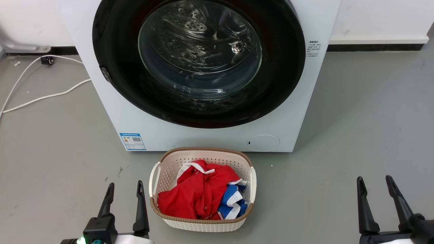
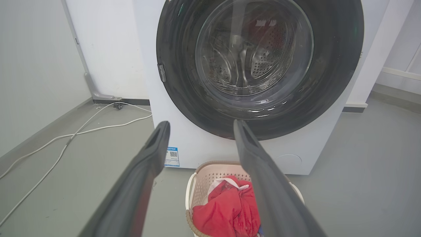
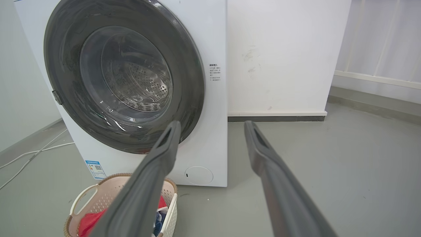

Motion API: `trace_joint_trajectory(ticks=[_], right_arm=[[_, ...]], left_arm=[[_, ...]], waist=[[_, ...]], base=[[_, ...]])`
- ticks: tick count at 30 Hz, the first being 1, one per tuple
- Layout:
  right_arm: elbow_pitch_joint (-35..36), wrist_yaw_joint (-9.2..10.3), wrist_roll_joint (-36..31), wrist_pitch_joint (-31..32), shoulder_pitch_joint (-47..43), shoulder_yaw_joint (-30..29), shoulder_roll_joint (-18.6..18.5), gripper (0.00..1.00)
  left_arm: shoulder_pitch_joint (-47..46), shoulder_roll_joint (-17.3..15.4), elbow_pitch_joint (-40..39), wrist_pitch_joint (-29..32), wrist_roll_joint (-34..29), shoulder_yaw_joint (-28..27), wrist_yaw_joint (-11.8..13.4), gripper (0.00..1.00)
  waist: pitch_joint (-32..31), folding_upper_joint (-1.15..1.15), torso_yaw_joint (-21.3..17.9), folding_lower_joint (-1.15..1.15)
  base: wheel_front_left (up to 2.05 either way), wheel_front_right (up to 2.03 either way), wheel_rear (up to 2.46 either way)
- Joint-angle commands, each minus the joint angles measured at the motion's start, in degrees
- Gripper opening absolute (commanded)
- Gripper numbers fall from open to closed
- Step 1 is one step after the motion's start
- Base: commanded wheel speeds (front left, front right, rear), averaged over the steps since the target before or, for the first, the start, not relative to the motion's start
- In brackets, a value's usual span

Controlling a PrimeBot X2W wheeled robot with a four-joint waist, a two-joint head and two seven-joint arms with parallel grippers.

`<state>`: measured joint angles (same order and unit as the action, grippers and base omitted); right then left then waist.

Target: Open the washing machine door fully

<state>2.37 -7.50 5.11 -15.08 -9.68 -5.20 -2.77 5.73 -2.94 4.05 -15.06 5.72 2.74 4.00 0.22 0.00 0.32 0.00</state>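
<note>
washing machine door (image 1: 118, 51) sits closed, flush on the front of the washing machine (image 1: 203, 139), behind a laundry basket (image 1: 203, 150) on the floor (image 1: 51, 152). left gripper (image 1: 124, 184) and right gripper (image 1: 374, 178) hover well apart from it, jaws wide, empty.

Grey floor (image 1: 356, 118), white wall (image 3: 283, 49) (dark skirting (image 3: 276, 118)), white cable (image 1: 64, 92)

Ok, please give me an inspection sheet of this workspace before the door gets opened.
Surface: grey floor, a few small marks.
Job's things: washing machine door shut, flush on the white washing machine.
Clutter: basket with red and blue clothes, directly before the machine.
Grippers: left gripper and right gripper low, jaws open, empty.
Cables: white cables on the floor, left of the machine.
Surroundings: white wall behind.
</note>
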Motion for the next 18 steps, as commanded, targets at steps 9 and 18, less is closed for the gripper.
trace_joint_trajectory(ticks=[9,18], right_arm=[[-0.1,0.01,-0.5,-0.1,-0.6,0.7,-0.2,1.0],[-0.6,0.01,4.9,-0.1,-0.3,1.6,-0.2,0.0]], left_arm=[[0.3,0.1,0.2,-0.2,-0.4,0.2,0.5,1.0],[0.5,0.1,0.2,-0.2,-0.3,0.2,0.9,1.0]], waist=[[-0.1,0.0,0.1,0.0],[-0.2,0.0,0.2,0.0]], base=[[0.0,0.0,0.0],[0.0,0.0,0.0]])
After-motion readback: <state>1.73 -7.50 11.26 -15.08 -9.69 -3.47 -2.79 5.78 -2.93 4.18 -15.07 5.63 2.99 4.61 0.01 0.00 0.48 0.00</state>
